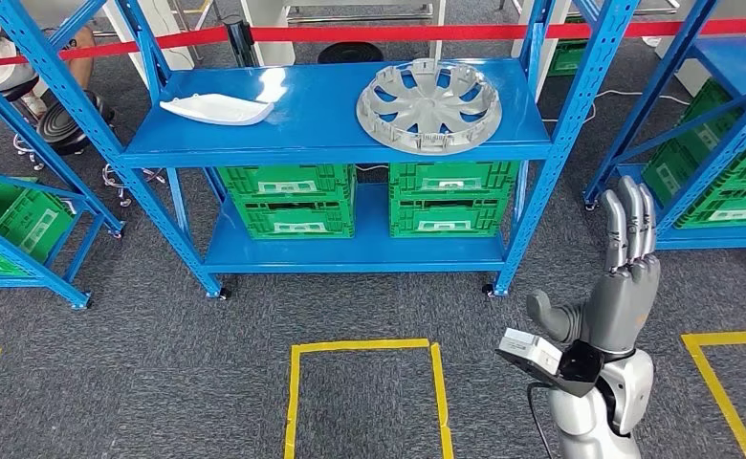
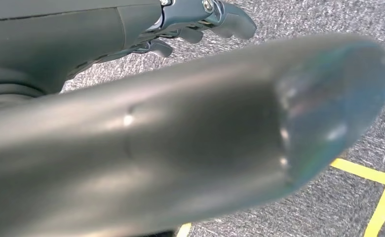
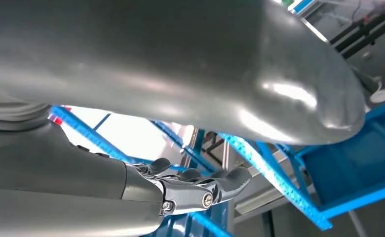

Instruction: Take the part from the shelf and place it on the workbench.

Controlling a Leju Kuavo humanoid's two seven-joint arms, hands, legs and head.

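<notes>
right hand (image 1: 618, 287): raised, fingers (image 1: 630, 225) straight, side by side, thumb out; holds nothing. left hand (image 2: 180, 138): hangs over grey carpet, fingers (image 2: 230, 22) loosely apart, nothing in them. shelf (image 1: 331, 143), blue: top board carries silver wheel cover (image 1: 429, 105) at its right end, white part (image 1: 218, 109) near its left front edge. green crates (image 1: 369, 201) on the lower board. risk, judged: the reach is long; a shallow hold on the flat rim could let it slide off the front edge.
</notes>
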